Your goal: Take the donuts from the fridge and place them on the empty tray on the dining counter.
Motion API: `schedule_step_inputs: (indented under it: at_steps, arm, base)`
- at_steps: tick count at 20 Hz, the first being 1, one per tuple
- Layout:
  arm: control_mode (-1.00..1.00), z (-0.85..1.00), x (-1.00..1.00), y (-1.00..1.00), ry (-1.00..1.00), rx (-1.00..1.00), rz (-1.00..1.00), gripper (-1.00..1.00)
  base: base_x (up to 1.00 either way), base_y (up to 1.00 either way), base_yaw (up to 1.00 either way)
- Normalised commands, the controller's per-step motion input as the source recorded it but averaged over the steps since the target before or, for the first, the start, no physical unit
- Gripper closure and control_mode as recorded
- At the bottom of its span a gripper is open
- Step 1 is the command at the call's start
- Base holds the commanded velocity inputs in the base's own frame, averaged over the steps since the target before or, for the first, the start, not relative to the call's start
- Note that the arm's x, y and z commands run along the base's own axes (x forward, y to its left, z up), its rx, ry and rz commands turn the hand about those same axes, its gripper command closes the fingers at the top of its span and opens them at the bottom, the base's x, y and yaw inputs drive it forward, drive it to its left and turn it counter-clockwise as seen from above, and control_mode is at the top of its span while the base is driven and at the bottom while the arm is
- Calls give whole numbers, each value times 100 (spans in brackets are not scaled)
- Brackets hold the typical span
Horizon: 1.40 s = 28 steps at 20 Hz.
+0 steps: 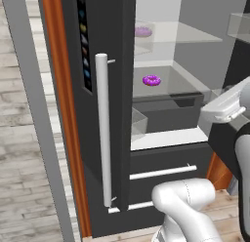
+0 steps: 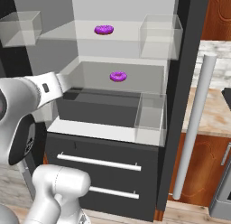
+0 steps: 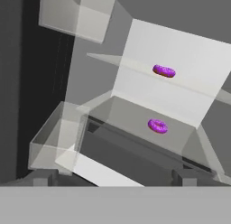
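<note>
My hand (image 3: 110,175) is wide open, holding nothing. Reaching for the lower donut (image 2: 118,76), I risk clipping the glass shelf (image 2: 85,31) overhead.

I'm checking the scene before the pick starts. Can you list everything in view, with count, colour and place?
donuts: two, purple-magenta; one on the upper glass shelf, one on the shelf below, inside the fridge.
fridge: one, dark grey-black, white inside, standing open.
fridge handles: white; two long upright ones, two across the lower drawers.
door bins: clear, several, at the sides.
wood floor: light, lower left.
gripper: fingertips spread wide, holding nothing, short of the shelves.
</note>
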Motion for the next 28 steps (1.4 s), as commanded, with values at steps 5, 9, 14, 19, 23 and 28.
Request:
schedule_step_inputs:
  at_steps: [5, 9, 14, 19, 23, 28]
  arm:
    - [100, 0, 0, 0, 0, 0, 0, -100]
    - [100, 0, 0, 0, 0, 0, 0, -100]
    - [100, 0, 0, 0, 0, 0, 0, -100]
    - [100, 0, 0, 0, 0, 0, 0, -100]
    - [100, 0, 0, 0, 0, 0, 0, -100]
    - [100, 0, 0, 0, 0, 0, 0, -100]
  base:
    - [18, -26, 0]
    - [25, -27, 0]
    - [63, 0, 0]
    - [84, 0, 0]
    - [100, 0, 0]
    - [100, 0, 0]
